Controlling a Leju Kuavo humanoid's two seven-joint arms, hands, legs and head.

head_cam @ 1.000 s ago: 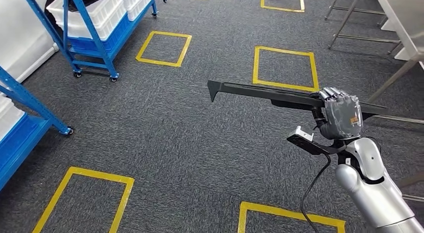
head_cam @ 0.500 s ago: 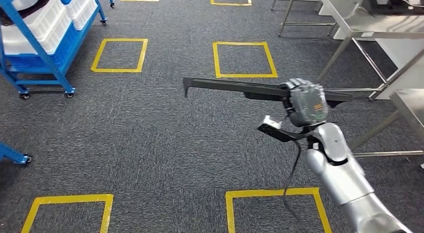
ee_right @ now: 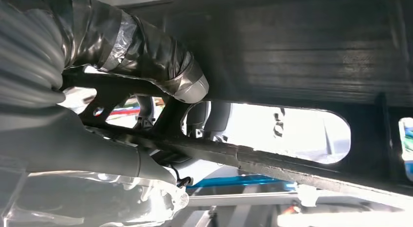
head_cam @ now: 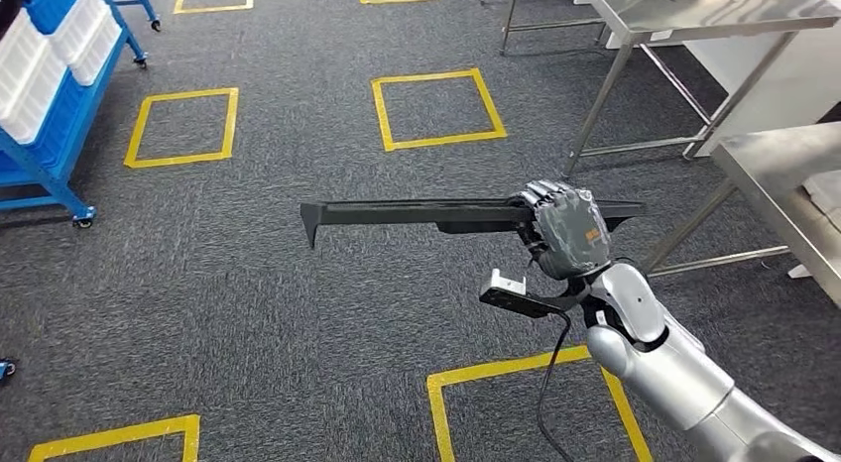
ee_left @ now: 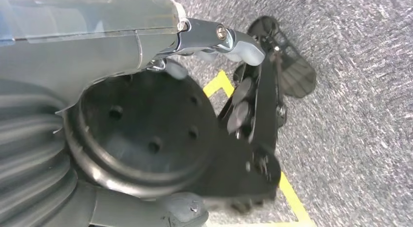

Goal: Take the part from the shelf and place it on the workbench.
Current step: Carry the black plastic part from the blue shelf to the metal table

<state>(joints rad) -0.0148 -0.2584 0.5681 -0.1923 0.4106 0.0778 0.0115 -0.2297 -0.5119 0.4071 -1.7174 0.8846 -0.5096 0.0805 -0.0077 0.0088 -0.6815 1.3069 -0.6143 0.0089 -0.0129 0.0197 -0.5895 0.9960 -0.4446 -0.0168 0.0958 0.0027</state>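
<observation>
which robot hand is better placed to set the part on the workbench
Right. The right robot hand already grips the long black part, and the steel workbench stands on that same side. The left robot hand hangs low over the carpet floor.

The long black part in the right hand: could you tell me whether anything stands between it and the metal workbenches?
Nothing visible does. The right hand holds the long black part over bare carpet, and the steel workbenches stand ahead to the right.
</observation>
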